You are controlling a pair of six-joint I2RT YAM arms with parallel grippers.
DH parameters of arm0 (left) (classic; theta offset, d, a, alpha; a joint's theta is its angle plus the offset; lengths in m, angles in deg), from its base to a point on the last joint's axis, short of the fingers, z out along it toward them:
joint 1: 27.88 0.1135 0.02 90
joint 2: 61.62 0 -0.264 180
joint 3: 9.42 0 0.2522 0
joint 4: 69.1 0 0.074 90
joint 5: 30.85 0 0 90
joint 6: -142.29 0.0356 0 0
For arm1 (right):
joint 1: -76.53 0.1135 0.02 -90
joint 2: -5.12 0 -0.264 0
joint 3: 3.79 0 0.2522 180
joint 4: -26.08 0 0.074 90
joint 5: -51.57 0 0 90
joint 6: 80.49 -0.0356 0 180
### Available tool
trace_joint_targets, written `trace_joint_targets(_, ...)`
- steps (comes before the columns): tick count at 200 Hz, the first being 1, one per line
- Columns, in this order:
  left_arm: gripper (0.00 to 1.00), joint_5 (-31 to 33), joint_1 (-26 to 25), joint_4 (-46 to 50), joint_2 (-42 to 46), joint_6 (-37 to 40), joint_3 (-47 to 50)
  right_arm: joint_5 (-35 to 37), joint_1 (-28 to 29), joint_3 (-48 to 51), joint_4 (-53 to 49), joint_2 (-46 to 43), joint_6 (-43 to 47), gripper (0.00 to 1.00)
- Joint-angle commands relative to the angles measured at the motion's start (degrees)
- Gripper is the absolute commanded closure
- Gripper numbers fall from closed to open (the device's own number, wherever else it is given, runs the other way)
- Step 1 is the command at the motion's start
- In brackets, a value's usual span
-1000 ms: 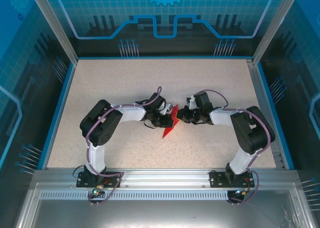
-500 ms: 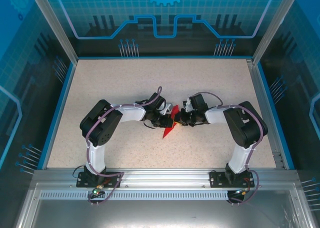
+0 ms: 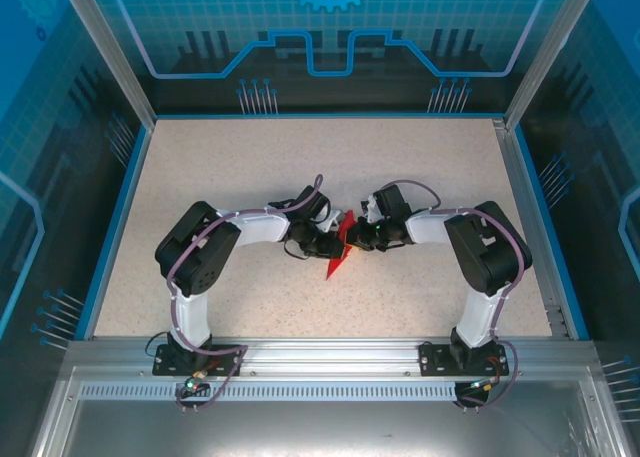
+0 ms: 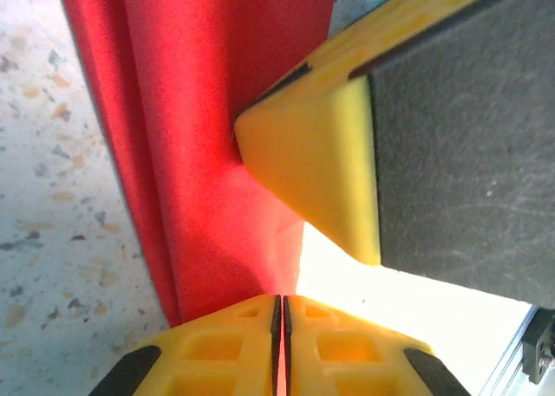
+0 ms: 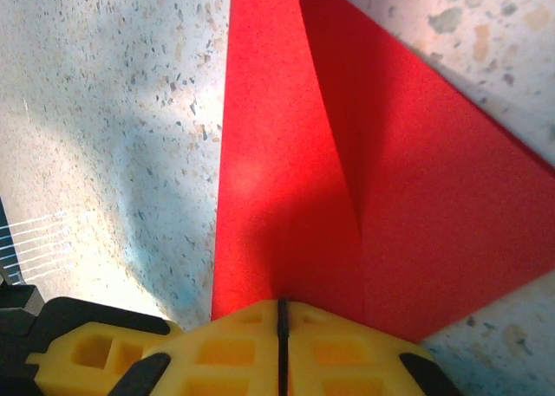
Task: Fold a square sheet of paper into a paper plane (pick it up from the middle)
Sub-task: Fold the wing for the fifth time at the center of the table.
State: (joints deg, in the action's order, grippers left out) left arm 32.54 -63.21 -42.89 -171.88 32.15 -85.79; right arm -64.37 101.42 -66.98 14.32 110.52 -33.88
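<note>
Paper plane (image 5: 286, 179) matt; table (image 5: 113, 110) speckled, smooth.

The right pincer (image 5: 279, 331) — its yellow jaws pressed together at the bottom of the view — clamps the near edge of the folded red paper sheet (image 5: 286, 179), whose overlapping flaps and slanting crease spread away over the pale speckled worktop (image 5: 113, 110).

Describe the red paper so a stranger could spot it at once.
On the speckled beige table, follow both arms to mid-table, where the left gripper and right gripper meet. The right one grips the folded red paper, which tapers to a point toward the arm bases; nothing else there is red.
</note>
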Motion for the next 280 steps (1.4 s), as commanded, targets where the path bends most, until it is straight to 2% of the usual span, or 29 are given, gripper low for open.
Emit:
trace_joint_targets(1,0.87,0.6,-0.9,5.1,1.9,3.1,1.1,6.3,0.9,0.8,-5.8,3.7,1.8,0.91)
trace_joint_targets(109,0.89,11.4,-4.6,14.4,1.7,8.4,0.3,7.0,1.0,1.1,-6.0,4.8,2.3,0.91)
trace_joint_targets(280,0.9,13.3,-8.5,19.5,6.4,8.9,5.2,7.2,0.9,1.0,-5.7,7.1,2.7,0.92)
